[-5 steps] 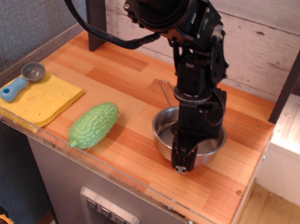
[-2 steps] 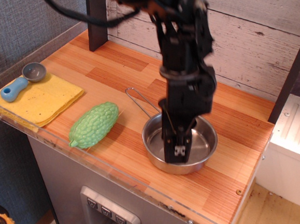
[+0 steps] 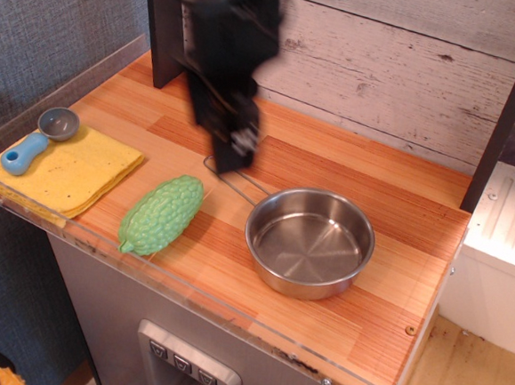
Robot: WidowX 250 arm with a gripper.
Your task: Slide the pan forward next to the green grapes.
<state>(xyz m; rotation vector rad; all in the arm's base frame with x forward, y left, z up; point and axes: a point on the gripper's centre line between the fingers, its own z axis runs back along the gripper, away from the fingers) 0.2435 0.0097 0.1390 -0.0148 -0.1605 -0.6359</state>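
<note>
At centre right we see the shiny round steel pan on the striped wood tabletop, near the bumpy green bitter melon; the blurred pincer hovers above, its state unreadable.

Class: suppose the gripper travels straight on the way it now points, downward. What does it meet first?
Probably the wooden tabletop, directly under the blurred gripper; otherwise the pan's thin wire handle. Depth is hard to judge here.
</note>
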